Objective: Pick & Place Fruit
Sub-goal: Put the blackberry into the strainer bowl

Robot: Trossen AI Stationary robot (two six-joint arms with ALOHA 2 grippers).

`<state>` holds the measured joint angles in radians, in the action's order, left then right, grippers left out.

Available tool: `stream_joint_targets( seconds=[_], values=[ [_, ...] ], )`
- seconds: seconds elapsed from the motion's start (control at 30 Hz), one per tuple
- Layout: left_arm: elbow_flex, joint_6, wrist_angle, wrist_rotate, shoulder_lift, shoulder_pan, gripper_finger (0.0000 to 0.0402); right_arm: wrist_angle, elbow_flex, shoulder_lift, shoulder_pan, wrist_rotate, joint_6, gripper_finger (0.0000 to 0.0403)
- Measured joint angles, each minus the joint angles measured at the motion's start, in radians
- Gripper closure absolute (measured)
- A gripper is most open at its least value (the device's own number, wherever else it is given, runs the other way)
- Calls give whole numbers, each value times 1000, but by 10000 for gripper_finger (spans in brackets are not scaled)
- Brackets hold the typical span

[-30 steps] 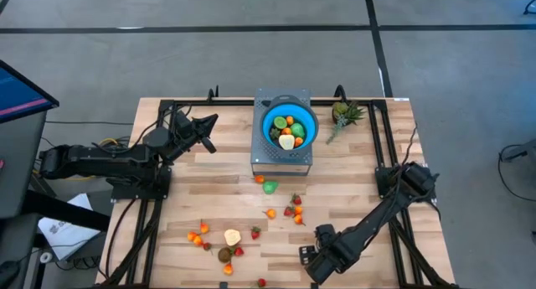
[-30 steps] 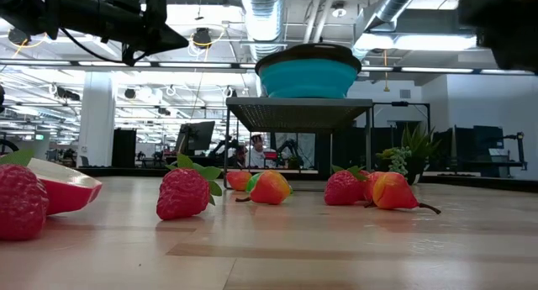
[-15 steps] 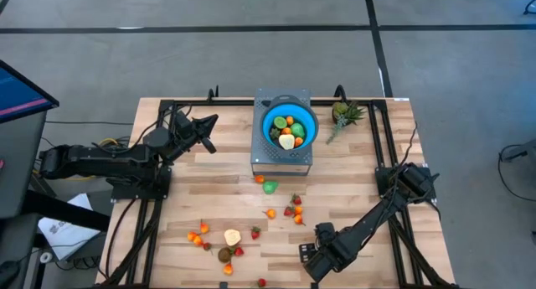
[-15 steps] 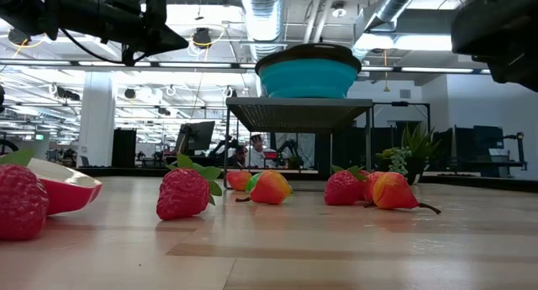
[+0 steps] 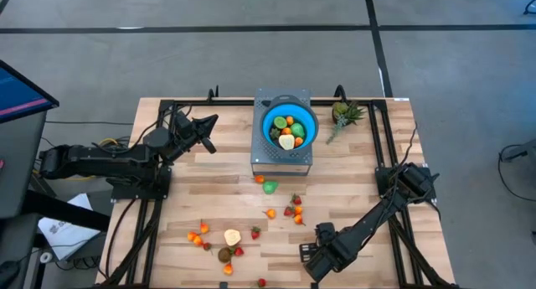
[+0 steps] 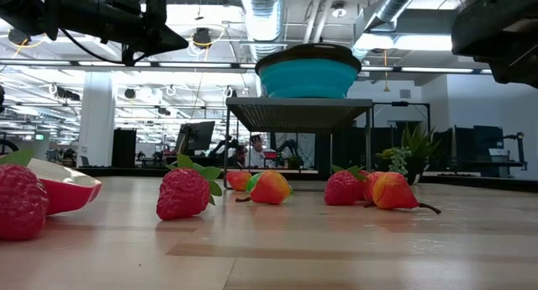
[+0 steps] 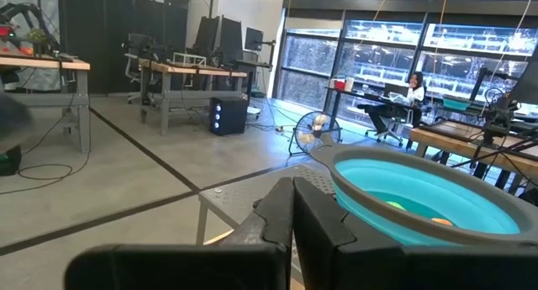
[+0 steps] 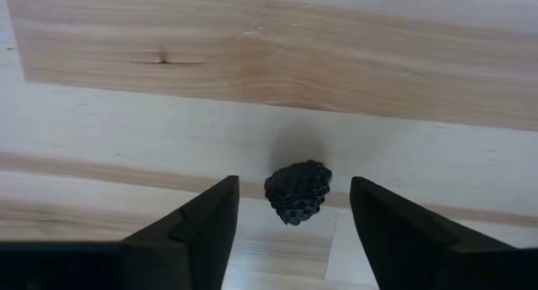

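Note:
A small dark bumpy fruit point(image 8: 298, 191) lies on the wooden table near its front edge. My right gripper point(image 8: 292, 197) points straight down over it, open, with one finger on either side and a gap to each; in the high view this gripper point(image 5: 308, 254) is at the front right. The blue bowl point(image 5: 290, 126) sits on a grey stand at the back middle and holds several fruits. My left gripper point(image 5: 209, 126) hovers shut and level, left of the bowl.
Loose fruits lie mid-table: a green one point(image 5: 270, 187), strawberries point(image 5: 293, 207), a pale yellow slice point(image 5: 232, 237) and orange ones point(image 5: 197, 236). A spiky green-leaved piece point(image 5: 343, 115) lies right of the bowl. Black frame rails point(image 5: 394, 197) run along both sides.

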<state>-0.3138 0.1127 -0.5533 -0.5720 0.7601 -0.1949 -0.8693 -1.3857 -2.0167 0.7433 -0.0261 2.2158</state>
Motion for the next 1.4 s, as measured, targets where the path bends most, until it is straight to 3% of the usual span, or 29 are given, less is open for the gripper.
stream_joint_targets(
  seconds=[0.2, 0.57, 1.0, 1.4],
  values=[
    [0, 0, 0, 0, 0, 0, 400, -6, 14, 0, 0, 0, 2, 204],
    [0, 0, 0, 0, 0, 0, 400, 42, 40, -1, 0, 3, 1, 195],
    [0, 0, 0, 0, 0, 0, 400, 46, 40, -1, 0, 3, 2, 280],
    [0, 0, 0, 0, 0, 0, 400, 46, 40, -1, 0, 3, 2, 287]
  ],
)
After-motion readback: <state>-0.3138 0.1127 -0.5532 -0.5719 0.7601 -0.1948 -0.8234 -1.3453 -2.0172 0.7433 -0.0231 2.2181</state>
